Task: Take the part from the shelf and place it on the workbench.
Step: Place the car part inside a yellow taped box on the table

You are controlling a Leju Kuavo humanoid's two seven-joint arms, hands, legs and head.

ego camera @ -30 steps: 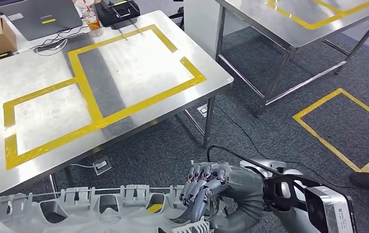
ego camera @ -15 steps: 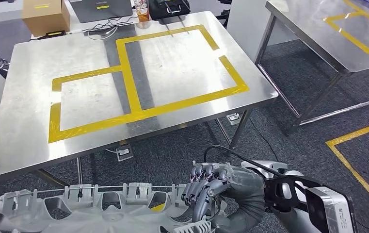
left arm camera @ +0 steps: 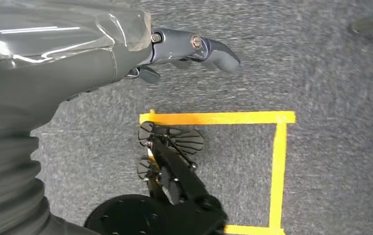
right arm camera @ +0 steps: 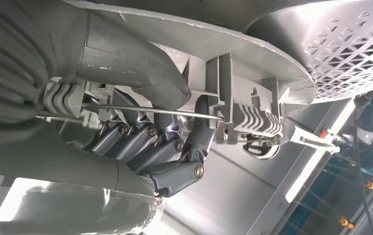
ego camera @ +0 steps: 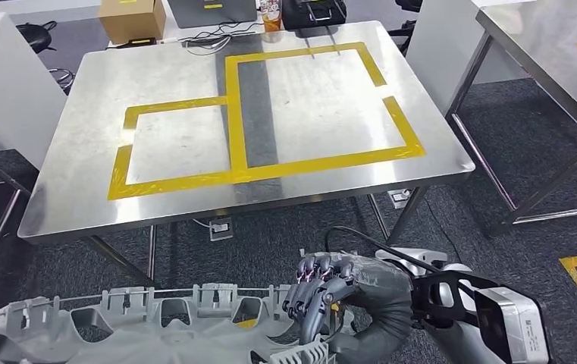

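The right hand [ego camera: 323,292] grips the large grey plastic part [ego camera: 156,326], its dark fingers [ego camera: 312,284] curled over the part's near edge at the bottom of the head view, with the workbench still ahead. In the right wrist view the same fingers [right arm camera: 150,147] wrap around a ribbed section of the part [right arm camera: 243,112], pressed tight against it beside a thin metal rod. The part is carried low in front of the robot, above the dark carpet and short of the steel workbench [ego camera: 65,182], which bears yellow tape outlines [ego camera: 236,106]. The part's left end and its lower side are cut off by the picture edge, so its whole shape cannot be made out. The left hand [left arm camera: 184,51] hangs over the carpet, where a yellow tape square [left arm camera: 277,161] is marked; a thumb and a bit of one finger show, holding nothing, but whether the other fingers are spread or curled cannot be told. A cardboard box [ego camera: 130,17] and a laptop [ego camera: 213,9] sit beyond the far edge of the workbench.
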